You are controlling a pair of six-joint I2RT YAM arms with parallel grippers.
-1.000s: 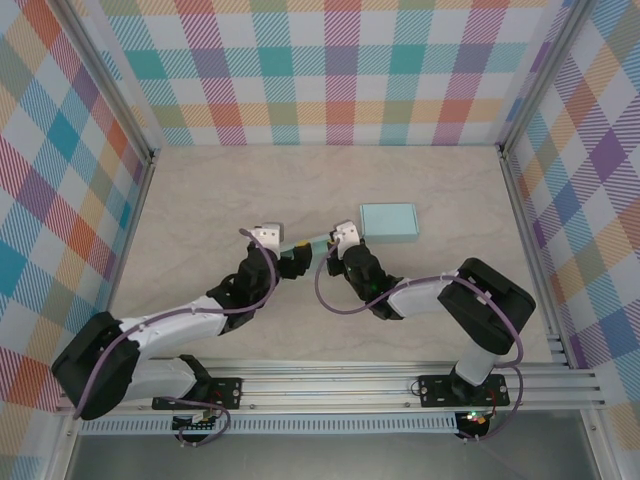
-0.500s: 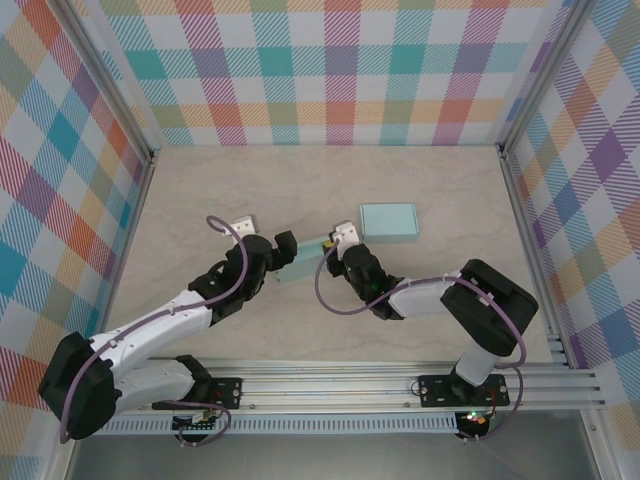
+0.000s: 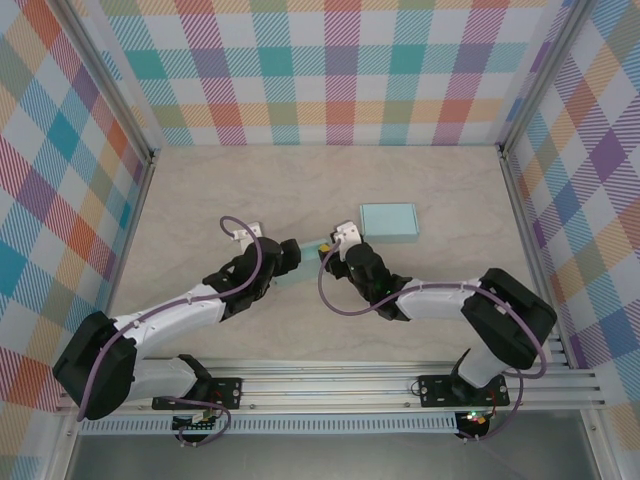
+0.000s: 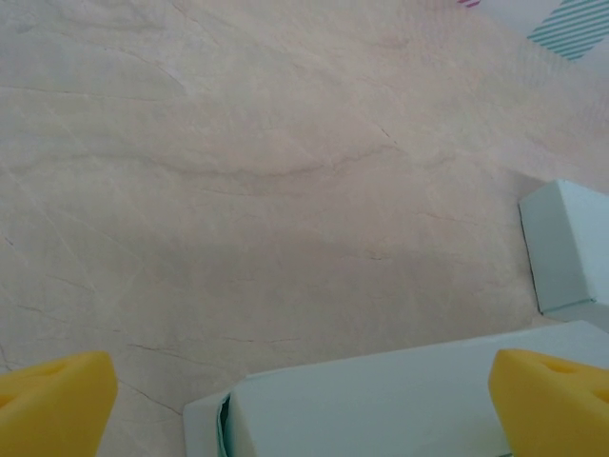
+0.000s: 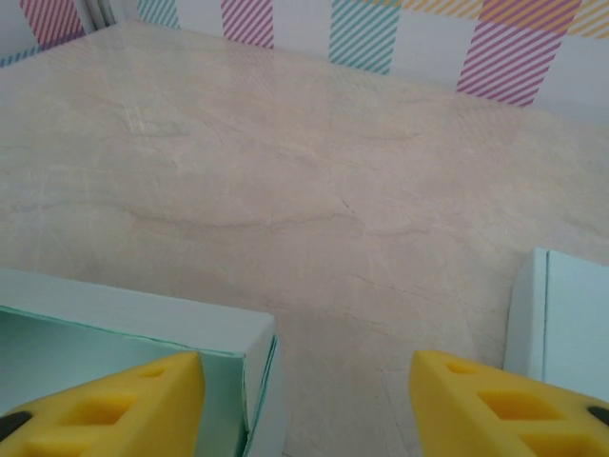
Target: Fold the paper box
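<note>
Paper box [image 4: 409, 400] lies mid-way across the surface [image 3: 200, 190], between the pads of the wide-open left tool [image 4: 304, 405]. The right tool [image 5: 304, 400] is parted, one pad at the box's open end. A second box [image 3: 388, 222] sits just behind.

- bench [image 3: 200, 190]: bare across its far-left part and far-right corner; a pincer passes freely there.
- paper box [image 3: 300, 274]: lies mid-bench between the two arms and bars the straight line from the left pincer [image 3: 287, 256] to the right pincer [image 3: 334, 246].
- left pincer, wrist view [image 4: 304, 409]: pads spread wide over the paper box [image 4: 400, 400], with open bench ahead.
- closed box [image 3: 388, 221]: just beyond the right pincer; a narrow strip of bench separates it from the paper box.
- plaid walls [image 3: 330, 70]: shut in the bench at left, far and right.
</note>
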